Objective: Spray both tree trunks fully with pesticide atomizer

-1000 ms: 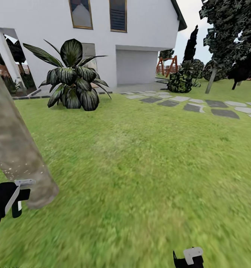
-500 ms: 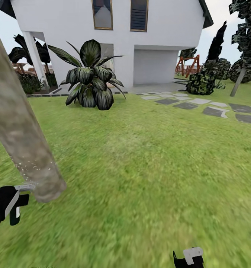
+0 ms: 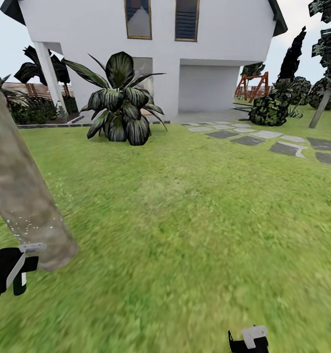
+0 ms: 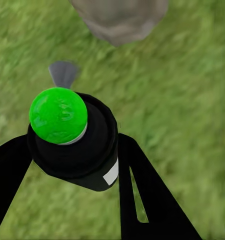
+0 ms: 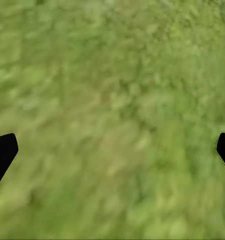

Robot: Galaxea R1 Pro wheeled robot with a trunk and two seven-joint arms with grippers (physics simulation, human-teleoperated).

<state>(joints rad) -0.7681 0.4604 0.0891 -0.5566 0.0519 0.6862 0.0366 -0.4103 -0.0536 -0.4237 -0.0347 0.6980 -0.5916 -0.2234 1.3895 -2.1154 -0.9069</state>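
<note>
A thick mottled beige-grey tree trunk point(image 3: 18, 196) leans across the left of the head view, with fine white pesticide speckles point(image 3: 24, 228) low on its bark. Just below it, my left gripper point(image 3: 24, 268) is shut on the pesticide atomizer point(image 3: 21, 283), a small black bottle. The left wrist view shows the atomizer point(image 4: 80, 152) between both black fingers point(image 4: 142, 190), its top green point(image 4: 58, 115), a white label on its side, and the trunk point(image 4: 120, 17) close ahead. My right gripper point(image 3: 248, 339) hangs low over grass, open and empty point(image 5: 112, 150). Another pale-trunked tree point(image 3: 321, 109) stands far right.
Green lawn point(image 3: 185, 220) stretches ahead to a white house point(image 3: 214, 44). A large dark broad-leaved plant point(image 3: 118, 105) stands before it. Grey stepping stones point(image 3: 283, 147) run to the right past round bushes point(image 3: 269, 109). A brown slat fence point(image 3: 33, 89) lies far left.
The whole head view has swung, so the house sits further right. More white speckles show on the trunk's lower part. Both grippers keep their places in the picture.
</note>
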